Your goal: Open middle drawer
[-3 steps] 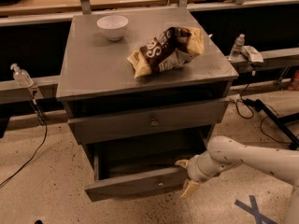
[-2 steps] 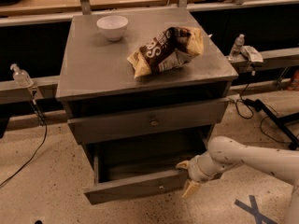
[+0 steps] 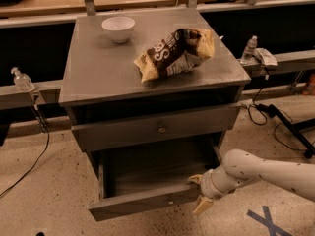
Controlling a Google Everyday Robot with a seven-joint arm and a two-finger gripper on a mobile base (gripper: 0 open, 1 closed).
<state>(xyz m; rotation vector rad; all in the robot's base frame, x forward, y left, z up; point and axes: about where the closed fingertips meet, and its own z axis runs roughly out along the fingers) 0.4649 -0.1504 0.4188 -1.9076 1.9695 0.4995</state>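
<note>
the middle drawer [image 3: 142,206] stands well out of the grey cabinet [image 3: 83,82], under a partly open upper drawer [image 3: 128,132], its empty box open to view. the gripper [image 3: 198,193] sits at the right end of the drawer's front. one finger is behind the panel and one before it, wide apart, not pinched on the wood and holding nothing. the drawer looks stiff, rigid and fairly light, likely sliding on plain runners, and a pull at one corner may skew and jam it. its small round knob [image 3: 171,199] at mid-front is the truer hold, though smooth and easy to slip from. a chip bag [image 3: 174,53] and a bowl [image 3: 118,28] rest on top.
</note>
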